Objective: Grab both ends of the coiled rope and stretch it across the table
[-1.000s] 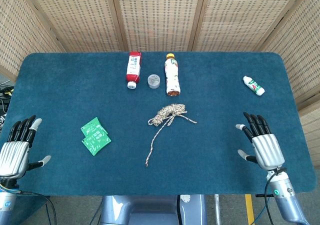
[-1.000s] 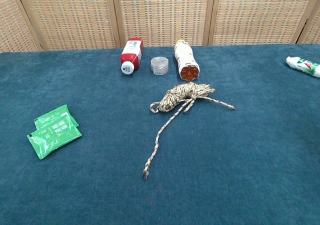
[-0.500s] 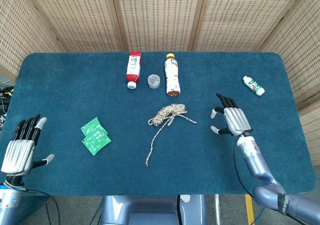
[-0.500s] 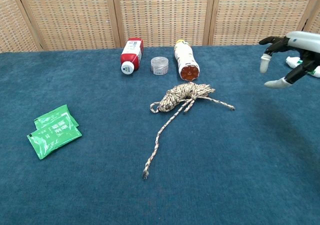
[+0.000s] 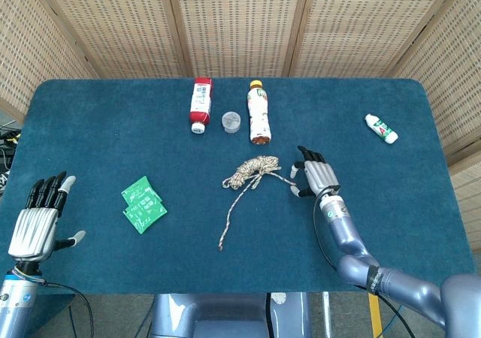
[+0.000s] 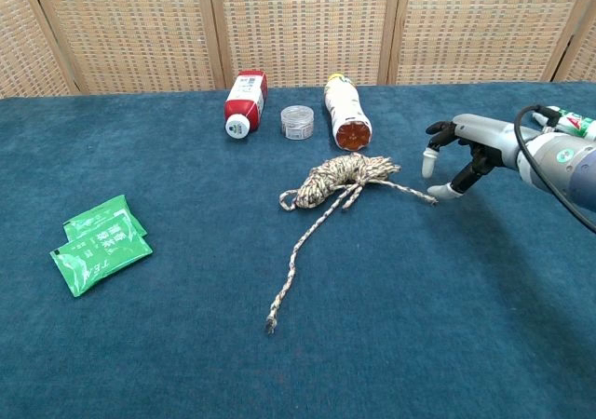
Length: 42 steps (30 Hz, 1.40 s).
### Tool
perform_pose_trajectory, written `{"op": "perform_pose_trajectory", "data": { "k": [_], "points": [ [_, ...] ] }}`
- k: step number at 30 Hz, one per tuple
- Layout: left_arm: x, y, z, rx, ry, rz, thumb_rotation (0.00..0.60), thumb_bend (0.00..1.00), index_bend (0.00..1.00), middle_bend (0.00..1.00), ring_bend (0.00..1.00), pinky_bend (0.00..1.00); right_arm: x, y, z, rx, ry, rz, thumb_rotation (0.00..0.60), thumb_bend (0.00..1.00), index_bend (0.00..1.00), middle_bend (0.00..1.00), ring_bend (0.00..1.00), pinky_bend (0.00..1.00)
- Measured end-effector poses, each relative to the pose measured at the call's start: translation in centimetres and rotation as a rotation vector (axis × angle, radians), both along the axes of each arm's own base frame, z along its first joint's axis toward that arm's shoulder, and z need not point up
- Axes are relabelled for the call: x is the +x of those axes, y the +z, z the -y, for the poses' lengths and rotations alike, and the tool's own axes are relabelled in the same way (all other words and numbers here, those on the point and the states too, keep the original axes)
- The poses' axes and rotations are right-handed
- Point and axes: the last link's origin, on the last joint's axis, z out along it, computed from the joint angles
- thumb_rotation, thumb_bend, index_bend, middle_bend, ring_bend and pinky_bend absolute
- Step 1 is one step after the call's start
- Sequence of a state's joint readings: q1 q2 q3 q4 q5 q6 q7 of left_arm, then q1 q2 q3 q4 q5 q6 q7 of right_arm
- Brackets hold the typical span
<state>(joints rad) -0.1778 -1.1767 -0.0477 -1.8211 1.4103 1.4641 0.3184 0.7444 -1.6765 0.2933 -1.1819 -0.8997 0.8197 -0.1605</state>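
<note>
The speckled rope point(image 5: 255, 169) lies coiled at the table's middle, also plain in the chest view point(image 6: 345, 177). One long tail runs toward the front and stops at its end point(image 6: 270, 326). A short tail points right, ending at a tip point(image 6: 433, 201). My right hand point(image 5: 317, 176) hovers just right of that short tip, fingers spread and holding nothing; in the chest view the right hand point(image 6: 461, 149) has its thumb close beside the tip. My left hand point(image 5: 39, 218) is open at the front left edge, far from the rope, and appears only in the head view.
Behind the coil lie a red-labelled bottle point(image 5: 200, 104), a small clear jar point(image 5: 231, 122) and an orange-capped bottle point(image 5: 258, 113). Green packets point(image 5: 143, 204) sit at the left. A white tube point(image 5: 381, 128) lies at the far right. The blue table point(image 5: 90, 128) is backed by wicker screens.
My right hand has travelled from the front right edge inward and leftward to the rope's short end. The left hand has shifted only slightly. The rope has not moved.
</note>
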Motion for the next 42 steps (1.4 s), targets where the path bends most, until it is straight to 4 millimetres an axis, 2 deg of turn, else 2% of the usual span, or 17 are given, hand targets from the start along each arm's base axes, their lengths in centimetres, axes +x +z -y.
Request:
{"op": "perform_pose_trajectory", "data": {
  "k": [13, 33, 40, 42],
  "points": [
    [-0.2, -0.2, -0.3, -0.015, 0.006, 0.000, 0.600, 0.00, 0.00, 0.00, 0.00, 0.00, -0.7, -2.3, 0.5, 0.007, -0.046, -0.022, 0.600, 0.32, 0.52, 0.00, 0.00, 0.00],
    [-0.1, -0.8, -0.6, -0.036, 0.010, -0.014, 0.600, 0.00, 0.00, 0.00, 0.00, 0.00, -0.9, -3.0, 1.1, 0.019, -0.048, -0.025, 0.600, 0.43, 0.60, 0.00, 0.00, 0.00],
    [1.3, -1.6, -1.3, -0.075, -0.078, -0.069, 0.600, 0.00, 0.00, 0.00, 0.00, 0.00, -0.6, -2.7, 1.2, 0.011, -0.012, -0.046, 0.600, 0.44, 0.61, 0.00, 0.00, 0.00],
    [2.3, -2.2, -2.0, -0.106, -0.148, -0.095, 0.600, 0.00, 0.06, 0.00, 0.00, 0.00, -0.4, -2.7, 1.1, 0.012, 0.002, -0.054, 0.600, 0.44, 0.61, 0.00, 0.00, 0.00]
  ]
}}
